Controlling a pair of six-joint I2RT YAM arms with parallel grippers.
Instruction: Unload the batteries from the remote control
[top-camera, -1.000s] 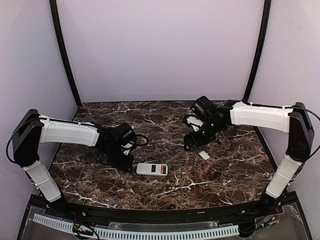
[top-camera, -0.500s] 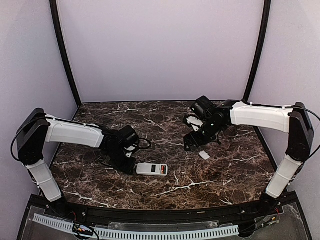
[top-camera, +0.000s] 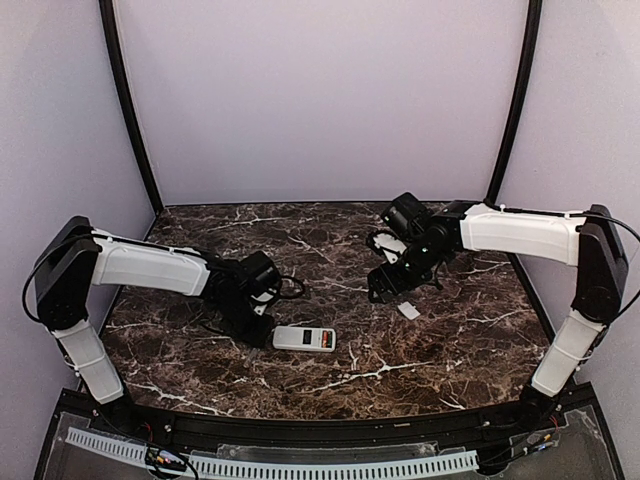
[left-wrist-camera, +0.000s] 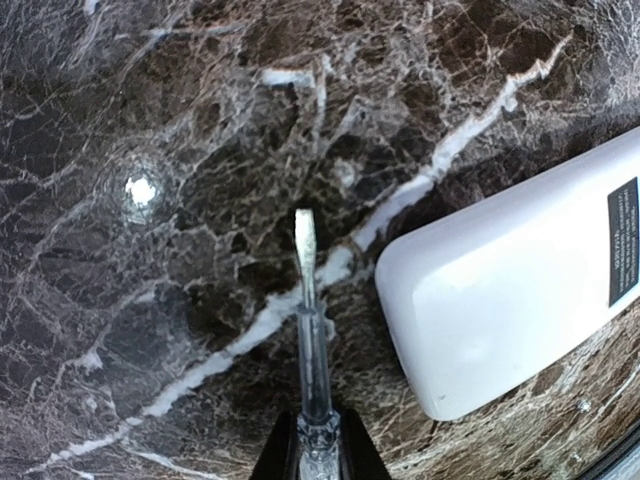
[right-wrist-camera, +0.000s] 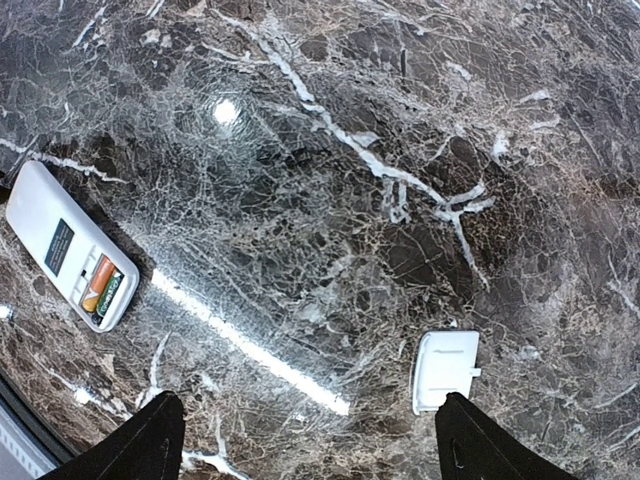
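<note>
Remote (top-camera: 305, 339) lies flat, open table (top-camera: 450, 350) around it, batteries (right-wrist-camera: 105, 283) in its right end. Left claw (left-wrist-camera: 318, 445) pinches a tool (left-wrist-camera: 306, 300) just off its left edge (not touching). Right claw (right-wrist-camera: 312, 440), spread wide, hangs well beyond.

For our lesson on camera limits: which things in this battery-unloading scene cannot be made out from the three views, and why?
- Right wrist view: the batteries' fine print is too small to read.
- Left wrist view: the remote control runs off the right edge; its battery end is out of frame.
- Left wrist view: the left fingers are cut off by the bottom edge; the thin strip between them is a tool.
</note>
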